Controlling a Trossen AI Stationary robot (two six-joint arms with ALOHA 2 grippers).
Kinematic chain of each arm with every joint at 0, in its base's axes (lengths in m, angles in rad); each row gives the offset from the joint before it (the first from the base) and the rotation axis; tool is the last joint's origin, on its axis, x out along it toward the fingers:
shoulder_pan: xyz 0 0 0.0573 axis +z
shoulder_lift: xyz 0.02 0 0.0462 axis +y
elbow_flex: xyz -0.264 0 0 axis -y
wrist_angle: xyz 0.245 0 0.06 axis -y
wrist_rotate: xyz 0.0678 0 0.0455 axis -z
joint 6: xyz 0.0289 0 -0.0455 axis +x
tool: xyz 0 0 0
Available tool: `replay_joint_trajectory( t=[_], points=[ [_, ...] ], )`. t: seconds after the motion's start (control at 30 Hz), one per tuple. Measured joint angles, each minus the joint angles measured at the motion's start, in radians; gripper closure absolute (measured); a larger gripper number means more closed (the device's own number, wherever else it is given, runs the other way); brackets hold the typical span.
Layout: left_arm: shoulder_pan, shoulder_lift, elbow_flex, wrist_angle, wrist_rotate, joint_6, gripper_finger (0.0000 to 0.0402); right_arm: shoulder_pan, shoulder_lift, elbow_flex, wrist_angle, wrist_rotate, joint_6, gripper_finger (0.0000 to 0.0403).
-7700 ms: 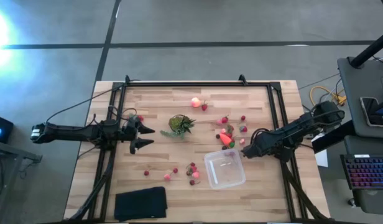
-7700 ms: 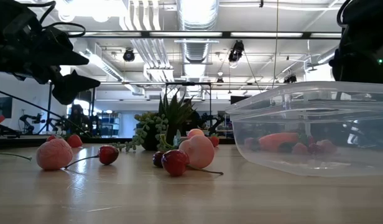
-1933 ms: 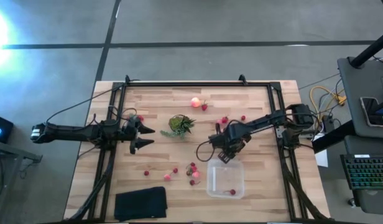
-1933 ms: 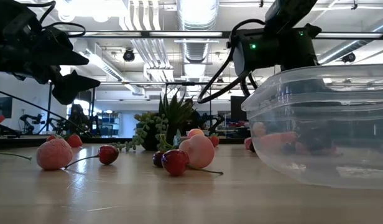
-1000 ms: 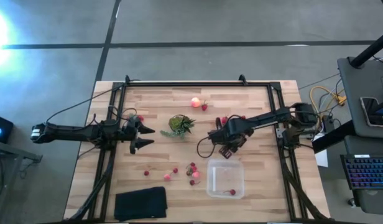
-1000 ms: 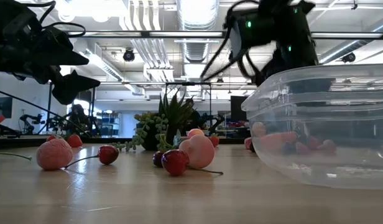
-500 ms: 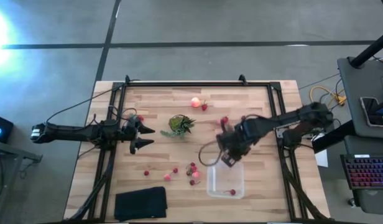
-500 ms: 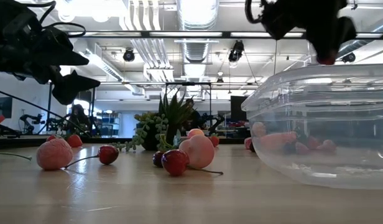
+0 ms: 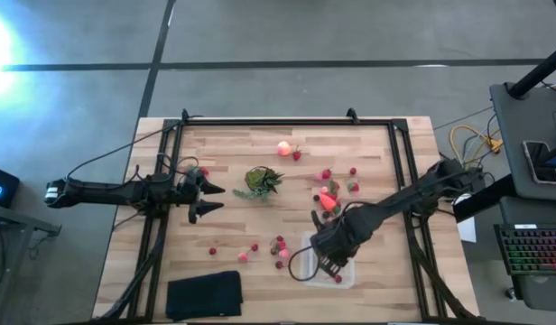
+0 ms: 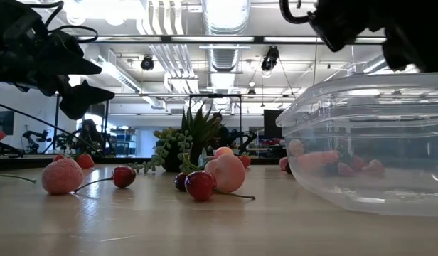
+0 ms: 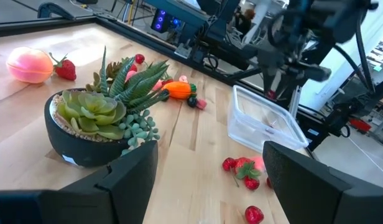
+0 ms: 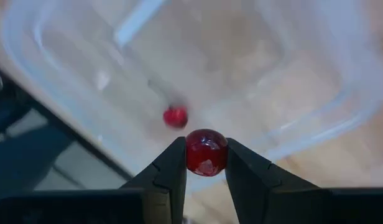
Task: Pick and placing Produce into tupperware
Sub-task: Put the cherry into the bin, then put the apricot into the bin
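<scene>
- The table [image 9: 224, 153] is of light wood planks with a black frame along its edges; it fills the middle of the high view, and grey floor lies around it.
- The right gripper [image 12: 206, 163] pinches a dark red berry [image 12: 206, 151] above the tupperware [image 9: 307, 267], in the lower centre of the high view.
- One small red berry [image 12: 175, 116] lies inside that box.
- The left gripper [image 9: 212, 199] waits at centre left, fingers spread.
- More produce [image 9: 279, 246] lies left of the box; a potted plant [image 9: 261, 181] stands in the centre, a black pad [image 9: 204, 293] at lower left.
- Behind the table, the low view shows a workshop with ceiling ducts [image 10: 226, 28].
</scene>
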Motion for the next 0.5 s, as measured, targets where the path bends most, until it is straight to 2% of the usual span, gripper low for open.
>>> replay_joint_trajectory(
  t=[0.17, 0.33, 0.5],
  points=[
    [0.000, -0.001, 0.000, 0.000, 0.000, 0.000, 0.0125, 0.021, 0.049, -0.001, 0.001, -0.024, -0.032, 0.0278],
    [0.000, 0.000, 0.000, 0.000, 0.000, 0.000, 0.0125, 0.024, 0.056, -0.001, -0.003, -0.011, -0.032, 0.0227],
    [0.000, 0.000, 0.000, 0.000, 0.000, 0.000, 0.0125, 0.020, 0.022, 0.039, -0.172, 0.123, -0.032, 0.0176]
  ],
)
